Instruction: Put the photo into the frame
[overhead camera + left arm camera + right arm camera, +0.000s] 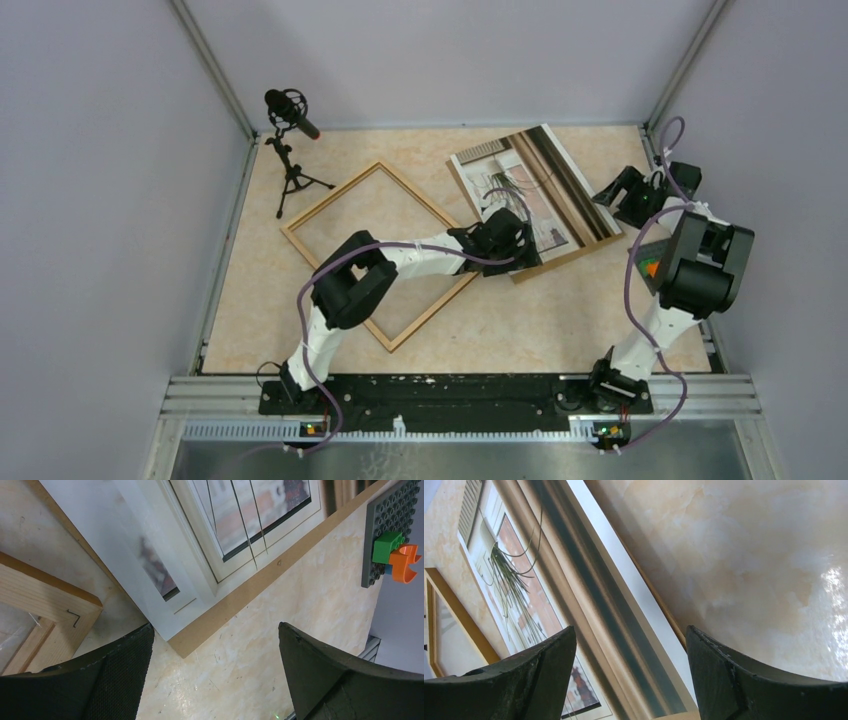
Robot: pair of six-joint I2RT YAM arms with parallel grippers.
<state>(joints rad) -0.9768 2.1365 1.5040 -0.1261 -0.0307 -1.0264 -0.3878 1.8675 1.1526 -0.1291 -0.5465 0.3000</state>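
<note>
The photo lies face up at the back right of the table, on a brown backing board that juts out at its near edge. The light wood frame lies flat to its left, turned like a diamond. My left gripper hovers open over the photo's near left corner. In the left wrist view the gripper has the photo, the board and a frame corner ahead. My right gripper stands open at the photo's right edge. The right wrist view shows that gripper over the photo.
A microphone on a small tripod stands at the back left. A grey studded plate with green and orange bricks sits at the right side by the right arm and also shows in the left wrist view. Walls enclose the table.
</note>
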